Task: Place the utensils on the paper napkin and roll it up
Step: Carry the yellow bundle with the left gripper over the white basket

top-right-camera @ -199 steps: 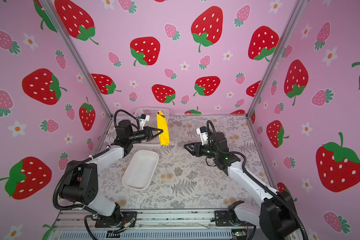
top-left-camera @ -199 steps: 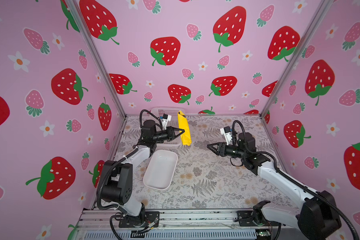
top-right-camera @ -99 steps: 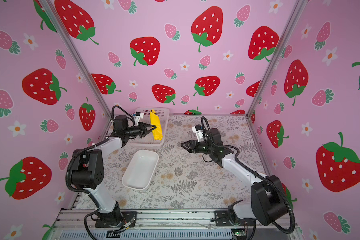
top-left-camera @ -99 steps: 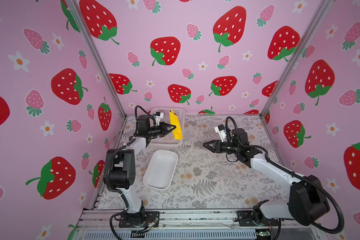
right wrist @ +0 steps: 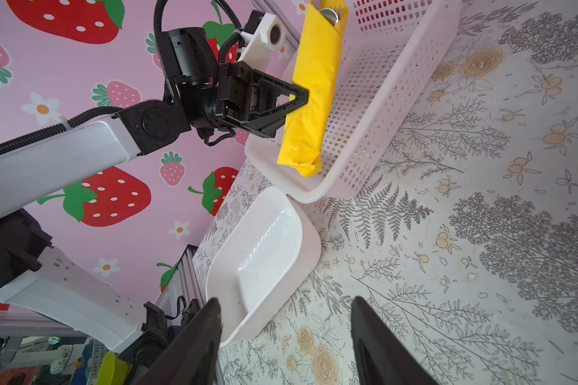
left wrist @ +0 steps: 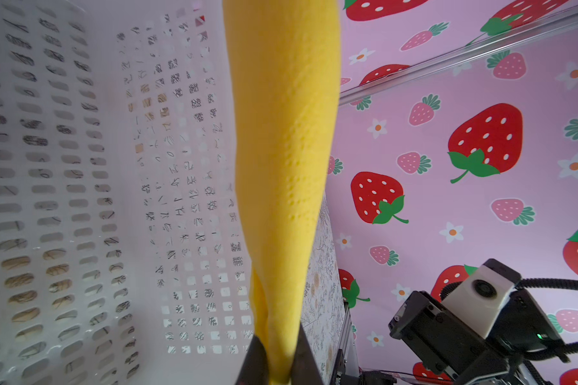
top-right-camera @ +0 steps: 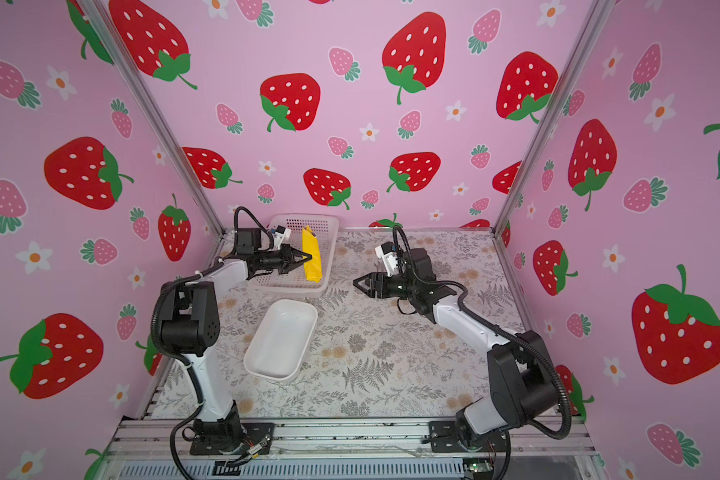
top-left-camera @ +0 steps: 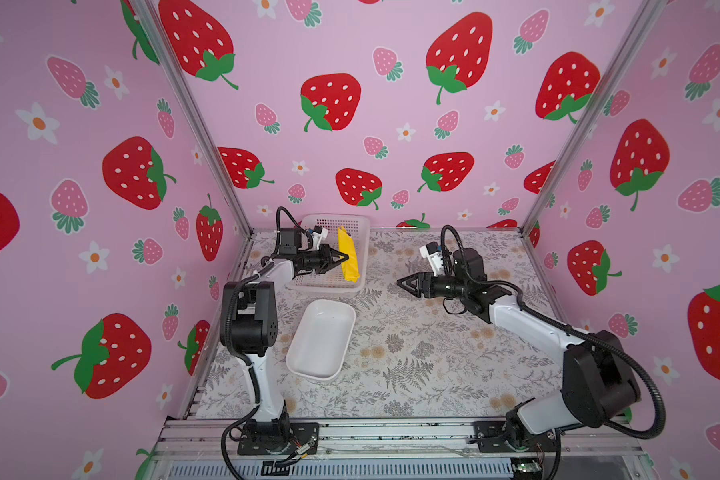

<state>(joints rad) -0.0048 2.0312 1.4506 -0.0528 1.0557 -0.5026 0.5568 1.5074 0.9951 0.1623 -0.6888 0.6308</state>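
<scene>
Napkin [top-left-camera: 350, 272], rolled, is hanging over the mesh basket [top-left-camera: 361, 237], your left claw [top-left-camera: 345, 258] clamping its middle; utensils [right wrist: 330, 13] are peeking out. Right claw [right wrist: 285, 306] is gaping, empty. You're likely handling soft, tearable paper around heavy, slippery metal, so I'd grip mid-roll.

The setting is a robotics lab test cell, not a domestic room. Pink strawberry-print wall panels [top-left-camera: 391, 50] enclose the workspace on three sides and are joined by bare aluminium corner profiles [top-left-camera: 196, 124]. The tabletop [top-left-camera: 433, 365] carries a printed fern-and-flower cover. The left arm base [top-left-camera: 273, 434] and right arm base [top-left-camera: 512, 436] are bolted to a slotted aluminium rail [top-left-camera: 391, 434]. A cabled wrist camera [top-left-camera: 431, 255] is fitted to the arm.
</scene>
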